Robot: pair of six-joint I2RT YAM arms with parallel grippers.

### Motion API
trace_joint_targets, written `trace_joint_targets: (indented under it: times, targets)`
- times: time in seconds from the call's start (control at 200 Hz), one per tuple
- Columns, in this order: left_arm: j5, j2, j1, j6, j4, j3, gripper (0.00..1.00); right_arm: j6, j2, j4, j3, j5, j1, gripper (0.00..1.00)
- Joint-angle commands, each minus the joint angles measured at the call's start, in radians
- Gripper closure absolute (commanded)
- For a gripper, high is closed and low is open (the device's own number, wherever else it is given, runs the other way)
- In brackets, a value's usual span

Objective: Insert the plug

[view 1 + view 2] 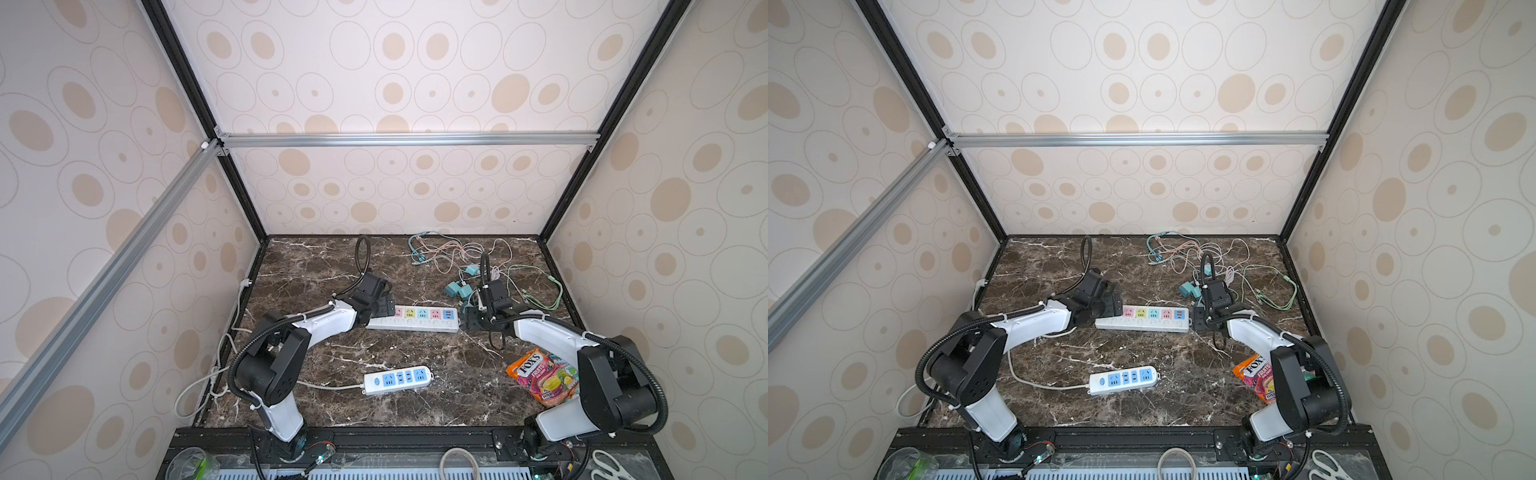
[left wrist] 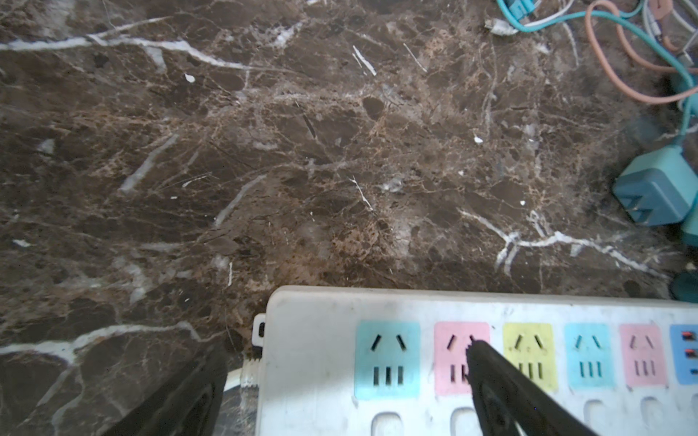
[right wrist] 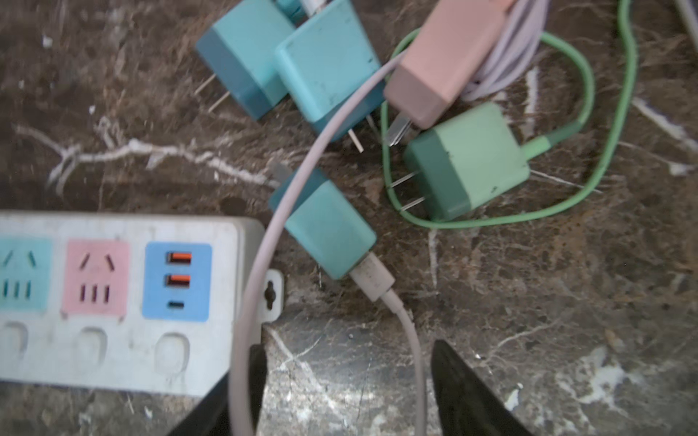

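Right wrist cam pretty much sums it up: nothing is plugged in yet. Every socket on the power strip [image 3: 113, 226] is empty, and both top views agree.

The teal plug [image 3: 328, 222] I'd guess I'm after lies on its side on the table [image 3: 566, 302], just beside the USB end of the strip. Its white cable [image 3: 408, 328] runs back between my fingers, along with a lilac cable [image 3: 249, 302] that crosses over the plug.

My right gripper [image 3: 347, 345] has its fingers partway apart, straddling both cables. As far as I can see it isn't pinching either of them.

In a top view, that gripper sits at 3 o'clock from the strip [image 1: 415, 320]. The other chargers [image 1: 457, 289] are piled at roughly 1 o'clock, a small strip [image 1: 397, 378] lies at 6, and a candy bag [image 1: 540, 376] at 4.

My left gripper [image 2: 347, 351] is at the 9 o'clock end, spread wide and holding nothing. One finger is over a pink socket and the other is off the strip's end. I can't tell if it's pressing down.

So basically everything is left: grab the plug, stand it up, line up the prongs and push. Those tangled cables look like they could drag on it.
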Motion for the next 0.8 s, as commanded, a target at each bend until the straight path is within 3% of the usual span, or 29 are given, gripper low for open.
trace_joint_targets:
  times: [0.0,0.14,0.305,0.445,0.67,0.795]
  targets:
    - [0.007,-0.066,0.002,0.028,0.064,-0.024,0.02,-0.021,-0.007,0.020,-0.001,0.086,0.002,0.46]
    - [0.013,-0.096,0.003,0.026,0.105,-0.064,0.02,-0.051,-0.027,0.029,0.008,0.052,0.002,0.65]
    - [0.018,-0.121,0.002,0.017,0.149,-0.097,0.02,-0.094,-0.048,0.008,0.033,0.039,0.013,0.81]
    - [0.043,-0.141,0.003,0.031,0.196,-0.119,0.02,-0.093,-0.073,-0.029,0.068,-0.014,0.020,0.87]
    - [0.075,-0.161,0.002,0.061,0.225,-0.126,0.02,-0.098,-0.117,-0.056,0.112,-0.005,0.067,1.00]
    - [0.072,-0.173,0.001,0.059,0.238,-0.139,0.02,-0.113,-0.129,-0.062,0.137,-0.015,0.107,1.00]
